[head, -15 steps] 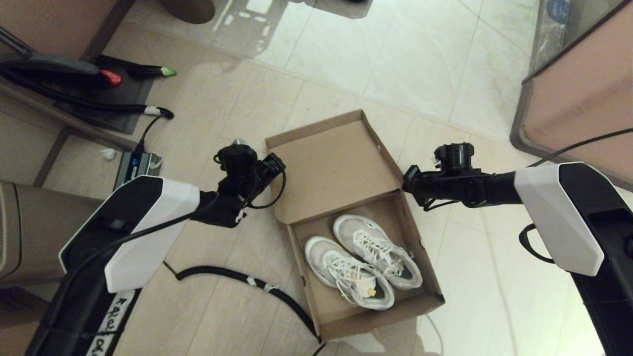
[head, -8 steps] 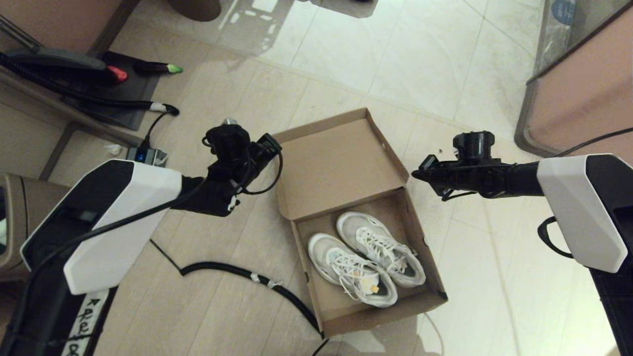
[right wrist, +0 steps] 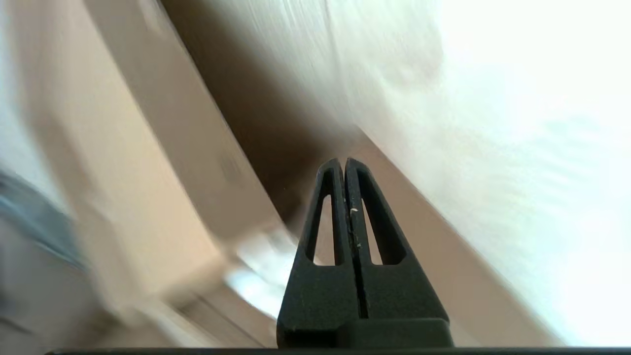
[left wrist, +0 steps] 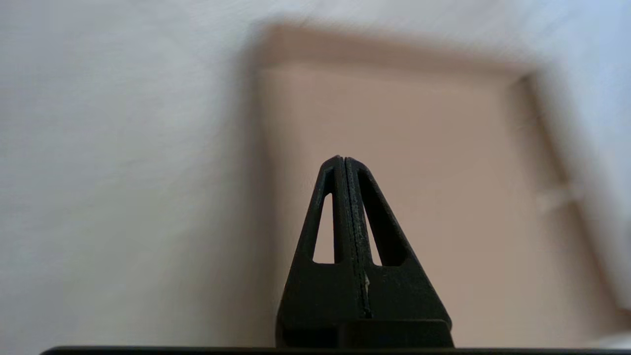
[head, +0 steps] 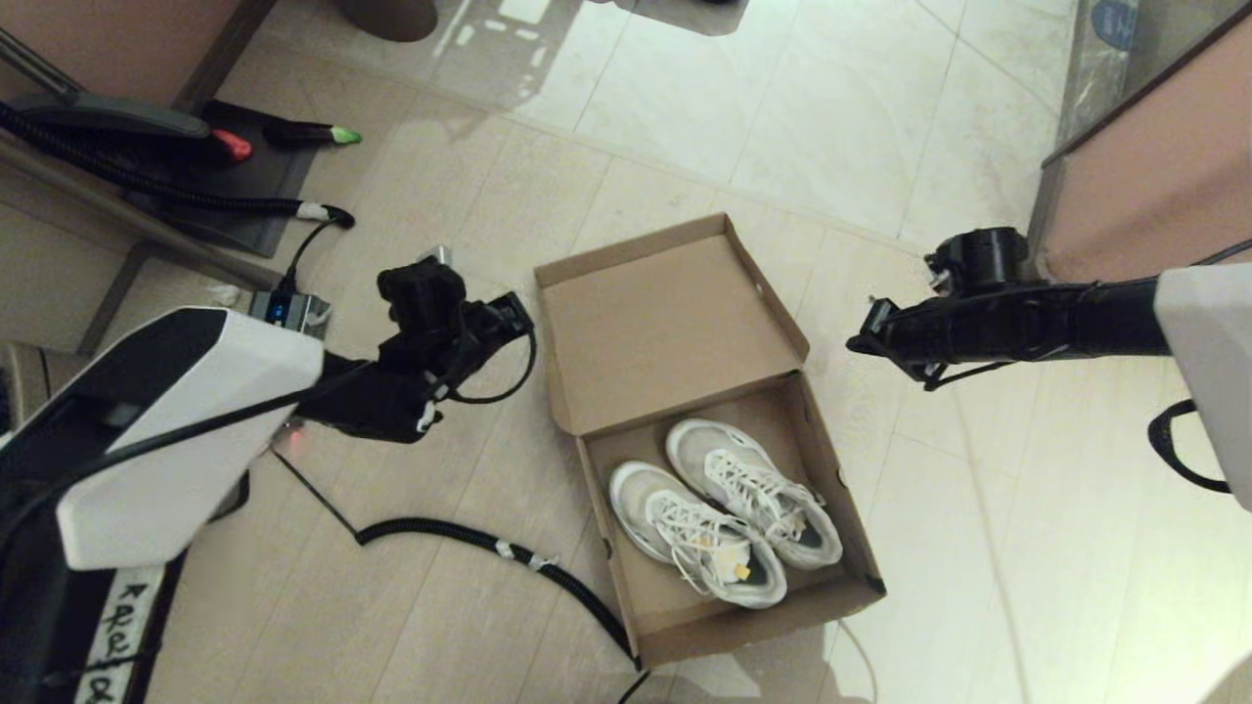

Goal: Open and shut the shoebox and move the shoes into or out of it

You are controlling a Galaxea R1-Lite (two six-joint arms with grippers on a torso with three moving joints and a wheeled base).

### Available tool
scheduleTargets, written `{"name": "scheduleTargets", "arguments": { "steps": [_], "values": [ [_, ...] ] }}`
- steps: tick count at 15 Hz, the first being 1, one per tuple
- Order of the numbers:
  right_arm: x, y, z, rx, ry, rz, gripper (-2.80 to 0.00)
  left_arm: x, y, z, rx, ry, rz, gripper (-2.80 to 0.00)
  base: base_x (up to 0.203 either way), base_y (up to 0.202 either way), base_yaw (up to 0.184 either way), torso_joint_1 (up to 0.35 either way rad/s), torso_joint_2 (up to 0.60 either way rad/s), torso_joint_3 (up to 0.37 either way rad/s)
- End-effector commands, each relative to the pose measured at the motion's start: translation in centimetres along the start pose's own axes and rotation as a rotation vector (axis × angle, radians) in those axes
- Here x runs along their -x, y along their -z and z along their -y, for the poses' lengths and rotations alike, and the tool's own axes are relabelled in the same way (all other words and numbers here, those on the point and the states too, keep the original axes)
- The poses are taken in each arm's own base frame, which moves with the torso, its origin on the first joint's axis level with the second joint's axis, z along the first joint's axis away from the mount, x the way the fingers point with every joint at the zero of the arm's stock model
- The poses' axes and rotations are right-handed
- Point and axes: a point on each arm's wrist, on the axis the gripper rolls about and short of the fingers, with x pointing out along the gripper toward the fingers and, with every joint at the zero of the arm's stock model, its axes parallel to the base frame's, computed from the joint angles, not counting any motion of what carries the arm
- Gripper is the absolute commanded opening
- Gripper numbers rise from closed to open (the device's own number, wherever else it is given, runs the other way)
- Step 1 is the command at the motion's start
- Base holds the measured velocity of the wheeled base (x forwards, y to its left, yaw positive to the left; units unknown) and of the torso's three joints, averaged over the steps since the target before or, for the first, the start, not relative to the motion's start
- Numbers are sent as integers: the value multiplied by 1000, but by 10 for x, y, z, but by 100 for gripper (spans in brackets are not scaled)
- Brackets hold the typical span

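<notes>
Cardboard, plain brown and matte, forms the rectangular shoebox (head: 729, 596) at the centre of the head view, its hinged flap lid (head: 655, 323) folded back flat toward the upper middle of the frame, bare inner face up. Inside the open tray lies the pair of white lace-up sneakers (head: 724, 508), side by side with toes toward the lid, their mesh uppers soft-looking, laces loose, and a small tan tag on the nearer one.

Left of the lid hovers the black left gripper (left wrist: 345, 162), above the pale floor tiles (head: 831, 117); in the left wrist view its two wedge-shaped fingers press together into a single point, holding nothing, with the lid's tan surface blurred beyond. Right of the box, the black right gripper (right wrist: 344, 161) hangs at mid-right of the head view, clear of the cardboard; its ribbed fingers are likewise pressed together and empty (the right wrist view is streaked, so what lies behind them is hard to read).

A corrugated black cable (head: 489, 548) curves across the smooth, glossy floor at lower left, running toward the box's near corner.
</notes>
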Motion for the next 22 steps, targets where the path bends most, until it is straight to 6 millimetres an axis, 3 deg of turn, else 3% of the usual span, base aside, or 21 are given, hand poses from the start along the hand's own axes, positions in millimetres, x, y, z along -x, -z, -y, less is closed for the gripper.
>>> {"name": "scheduleTargets", "arguments": {
  "steps": [1, 4, 6, 8, 11, 13, 14, 17, 20, 22],
  "values": [
    [50, -10, -13, 158, 11, 40, -280, 26, -11, -3, -68, 4, -22, -280, 0, 0, 0, 0, 0, 0],
    [136, 2, -30, 304, 31, 72, -280, 95, -33, 2, -120, 30, -45, -280, 0, 0, 0, 0, 0, 0],
    [197, 24, -40, 348, 16, 98, -280, 148, -50, 9, -132, 38, -36, -280, 0, 0, 0, 0, 0, 0],
    [262, 64, -43, 408, -14, 117, -280, 209, -58, 11, -139, 26, -34, -280, 0, 0, 0, 0, 0, 0],
    [332, 135, -25, 527, -22, 148, -280, 294, -57, -9, -150, -99, -12, -280, 0, 0, 0, 0, 0, 0],
    [352, 186, 2, 562, 64, 152, -280, 336, -54, -34, -173, -267, 30, -280, 0, 0, 0, 0, 0, 0],
    [357, 211, 18, 574, 122, 152, -280, 357, -48, -36, -193, -296, 41, -280, 0, 0, 0, 0, 0, 0],
    [364, 274, 59, 656, 208, 157, -280, 406, 3, -36, -272, -249, -88, -280, 0, 0, 0, 0, 0, 0],
    [364, 311, 85, 730, 236, 197, -280, 441, 30, -31, -280, -218, -229, -280, 0, 0, 0, 0, 0, 0],
    [365, 315, 87, 744, 239, 220, -280, 465, 47, -27, -271, -208, -330, -280, 0, 0, 0, 0, 0, 0]
  ]
}}
